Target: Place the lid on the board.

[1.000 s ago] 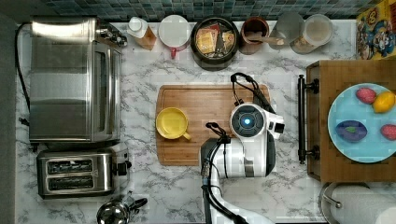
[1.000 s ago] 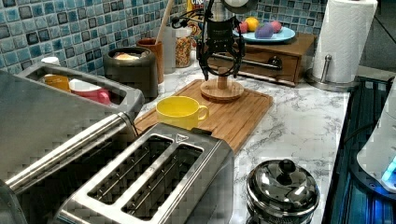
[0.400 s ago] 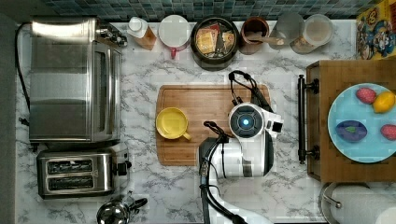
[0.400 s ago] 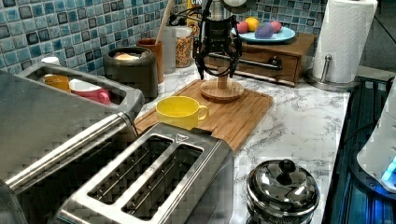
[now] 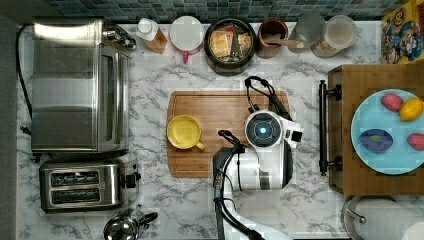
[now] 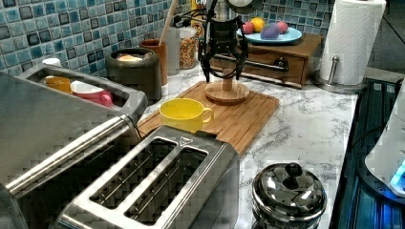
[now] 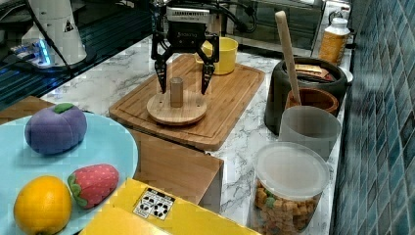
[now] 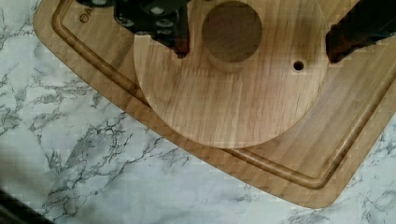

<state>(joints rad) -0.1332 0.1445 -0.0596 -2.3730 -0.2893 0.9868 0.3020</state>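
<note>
**A:** Where does your lid sit right now?

**B:** Your round wooden lid [image 7: 176, 108] lies flat on the bamboo cutting board [image 7: 230, 100], its short upright knob [image 7: 175, 91] pointing up. In the wrist view the disc covers part of the board's groove [image 8: 285, 171], close to one rounded corner. In the left view the lid [image 6: 227, 91] rests on the board's far end, beyond the yellow cup [image 6: 185, 113].

**A:** And your gripper?

**B:** Your gripper [image 7: 182, 78] hangs straight above the lid with the jaws spread wide, one finger [image 7: 162, 73] on each side of the knob and neither touching it. You hold nothing. The fingertips stand just above the disc.

**A:** What else stands around the board?

**B:** On the marble tabletop [image 5: 185, 205], the board [image 5: 220, 102] lies between the toaster oven [image 5: 75, 85] and the darker wooden tray [image 5: 380, 75] carrying a blue plate [image 5: 387, 157] of toy fruit. The black pot [image 5: 230, 42] stands just behind the board, against the tiled wall.
</note>
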